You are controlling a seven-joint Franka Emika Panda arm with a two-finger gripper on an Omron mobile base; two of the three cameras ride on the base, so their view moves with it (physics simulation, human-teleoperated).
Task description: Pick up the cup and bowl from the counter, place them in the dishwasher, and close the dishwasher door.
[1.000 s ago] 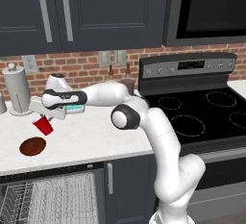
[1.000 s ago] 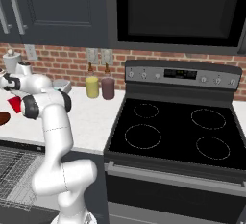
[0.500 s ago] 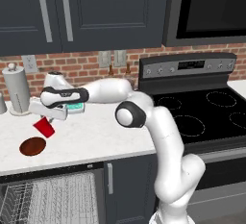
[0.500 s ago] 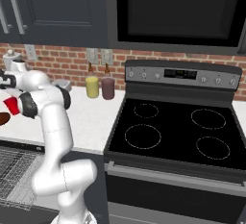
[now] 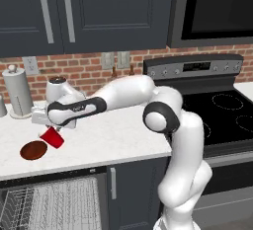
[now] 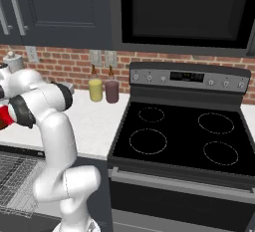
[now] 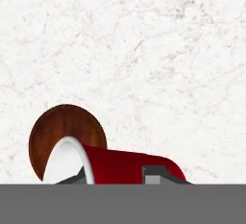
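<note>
In the left base view the end effector [image 5: 49, 128] pinches the red tapered cup [image 5: 52, 137] and holds it tilted above the white, grey-veined marble worktop [image 5: 113, 140] — just beside the flat, round reddish-brown bowl [image 5: 33, 150]. Below, the dishwasher [image 5: 54, 204] shows its light grey wire rack. In the right base view a sliver of the red cup [image 6: 4, 117] shows at the left edge. In the hand view the cup [image 7: 120, 165] lies sideways between the dark fingertips [image 7: 153, 174], its white rim overlapping the wood-grained bowl [image 7: 62, 127].
</note>
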